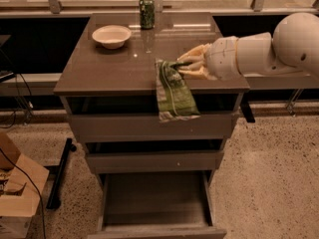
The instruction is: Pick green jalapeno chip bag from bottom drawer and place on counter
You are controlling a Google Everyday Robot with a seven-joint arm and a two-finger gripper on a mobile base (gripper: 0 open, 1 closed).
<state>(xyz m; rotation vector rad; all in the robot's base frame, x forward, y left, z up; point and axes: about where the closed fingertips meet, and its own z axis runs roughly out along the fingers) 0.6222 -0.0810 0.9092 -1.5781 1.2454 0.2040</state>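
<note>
My gripper [185, 66] reaches in from the right and is shut on the top edge of the green jalapeno chip bag [174, 94]. The bag hangs down in the air, its top just above the counter's front edge and its lower part in front of the top drawer. The counter [114, 66] is the glossy grey-brown slab on top of the cabinet. The bottom drawer [154, 203] stands pulled open below, and nothing shows inside it.
A pale bowl [111, 36] sits at the counter's back left. A green soda can [146, 12] stands at the back centre. The top [124, 127] and middle [149, 161] drawers are slightly open. A cardboard box [17, 190] and a cable lie on the floor at left.
</note>
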